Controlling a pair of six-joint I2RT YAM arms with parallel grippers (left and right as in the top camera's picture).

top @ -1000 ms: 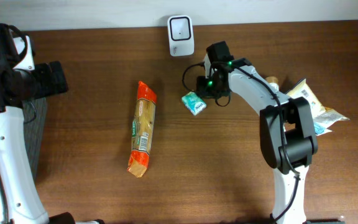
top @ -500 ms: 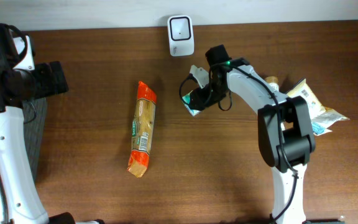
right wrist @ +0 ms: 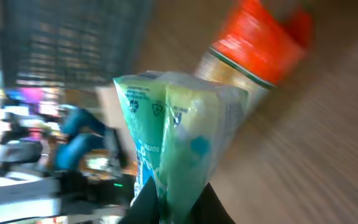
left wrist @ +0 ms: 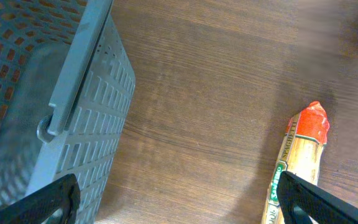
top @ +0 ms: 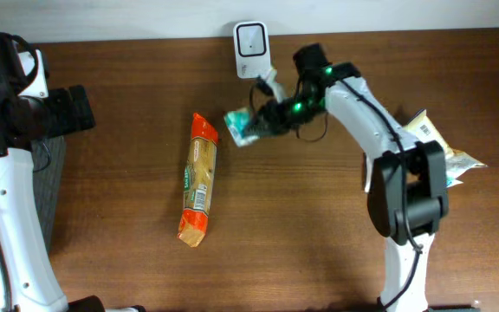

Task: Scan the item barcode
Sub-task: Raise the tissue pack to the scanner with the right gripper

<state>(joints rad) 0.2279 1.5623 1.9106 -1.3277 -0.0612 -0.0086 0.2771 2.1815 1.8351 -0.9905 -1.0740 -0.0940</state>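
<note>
The green packet [top: 243, 126] is held up just in front of the scanner [top: 252, 37], pinched by one edge in the nearly closed right gripper [top: 265, 114]. On so thin a hold it could twist or slip, turning its barcode away. The left gripper [top: 74, 110] is wide open and empty, well apart.

Brown wooden counter [top: 301, 225]: matt, smooth, fine straight grain.
Small green-and-white plastic-film pouch [top: 243, 127]: glossy, crinkled, printed.
Long orange-and-tan plastic snack packet [top: 199, 178]: shiny film, wrinkled at crimped ends.
White plastic scanner box [top: 252, 37]: smooth, slight gloss, darker window on face.
Grey plastic mesh basket [left wrist: 86, 124]: matt, moulded, perforated walls.
Pale printed bags [top: 440, 147]: crumpled film, faint sheen.
Right arm shell [top: 362, 104]: hard plastic, smooth, white with black sections.
</note>
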